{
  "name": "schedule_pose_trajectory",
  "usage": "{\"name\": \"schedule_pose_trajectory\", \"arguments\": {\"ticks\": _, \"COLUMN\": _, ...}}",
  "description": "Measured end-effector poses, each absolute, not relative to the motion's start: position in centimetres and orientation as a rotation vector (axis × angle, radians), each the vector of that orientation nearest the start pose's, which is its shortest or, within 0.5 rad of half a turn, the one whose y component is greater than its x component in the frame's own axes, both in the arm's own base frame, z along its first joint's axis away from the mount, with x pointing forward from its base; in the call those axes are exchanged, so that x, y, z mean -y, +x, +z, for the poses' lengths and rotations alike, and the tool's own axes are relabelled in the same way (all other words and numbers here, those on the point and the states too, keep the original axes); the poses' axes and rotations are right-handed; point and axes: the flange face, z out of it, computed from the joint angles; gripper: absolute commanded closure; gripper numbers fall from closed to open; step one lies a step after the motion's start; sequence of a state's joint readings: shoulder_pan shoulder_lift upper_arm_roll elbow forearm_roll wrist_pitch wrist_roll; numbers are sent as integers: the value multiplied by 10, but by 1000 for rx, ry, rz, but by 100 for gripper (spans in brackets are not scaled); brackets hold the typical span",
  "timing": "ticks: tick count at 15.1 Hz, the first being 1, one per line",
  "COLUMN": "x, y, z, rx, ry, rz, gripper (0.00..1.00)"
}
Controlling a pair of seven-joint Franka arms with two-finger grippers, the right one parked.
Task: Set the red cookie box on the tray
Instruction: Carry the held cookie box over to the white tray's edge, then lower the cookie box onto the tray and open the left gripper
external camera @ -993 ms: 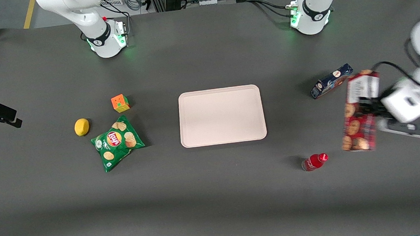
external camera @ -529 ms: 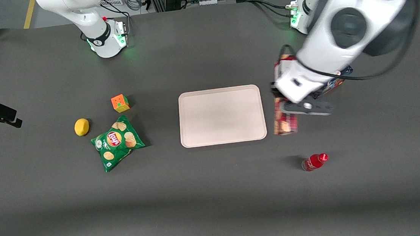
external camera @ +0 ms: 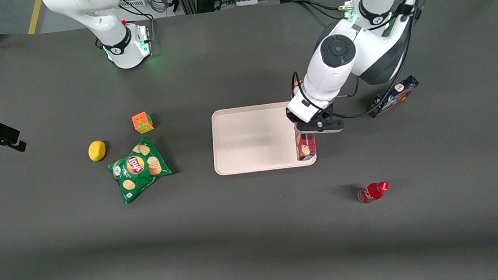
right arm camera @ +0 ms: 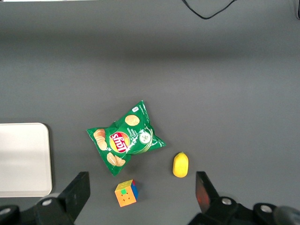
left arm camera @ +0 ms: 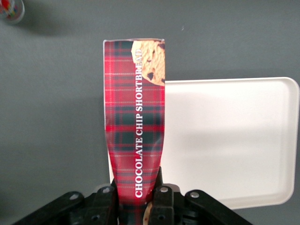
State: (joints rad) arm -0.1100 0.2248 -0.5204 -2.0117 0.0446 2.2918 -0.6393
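Observation:
The red cookie box (external camera: 305, 146) is a slim dark-red tartan carton. It is held over the edge of the tray (external camera: 253, 139) that lies toward the working arm's end. The box's nearer end and a bit of its far end show around the wrist in the front view. My left gripper (external camera: 305, 128) is shut on the box. In the left wrist view the fingers (left arm camera: 161, 197) clamp the box (left arm camera: 136, 117) on both broad faces. There the box overlaps the rim of the pale tray (left arm camera: 234, 140). I cannot tell whether the box touches the tray.
A dark-blue cookie box (external camera: 394, 95) lies toward the working arm's end. A small red bottle (external camera: 373, 191) lies nearer the camera than the tray. A chips bag (external camera: 139, 169), a lemon (external camera: 96, 150) and a colour cube (external camera: 142, 122) lie toward the parked arm's end.
My left gripper has carried the red cookie box from the working arm's end of the table to the tray's edge. Nothing else has moved.

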Motion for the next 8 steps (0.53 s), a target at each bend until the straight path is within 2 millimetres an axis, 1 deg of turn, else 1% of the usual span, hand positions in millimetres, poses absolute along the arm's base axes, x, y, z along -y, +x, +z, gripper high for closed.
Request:
{"name": "schedule_pose_trajectory", "arguments": {"ticks": 3, "x": 336, "y": 477, "z": 334, "rx": 107, "ry": -3267, "rz": -85, "gripper": 100}}
{"name": "schedule_pose_trajectory", "arguments": {"ticks": 6, "x": 329, "y": 471, "z": 304, "rx": 119, "ry": -3262, "rz": -160, "gripper": 100}}
{"name": "schedule_pose_trajectory", "arguments": {"ticks": 8, "x": 325, "y": 469, "z": 284, "rx": 123, "ry": -3245, "rz": -179, "gripper": 100}}
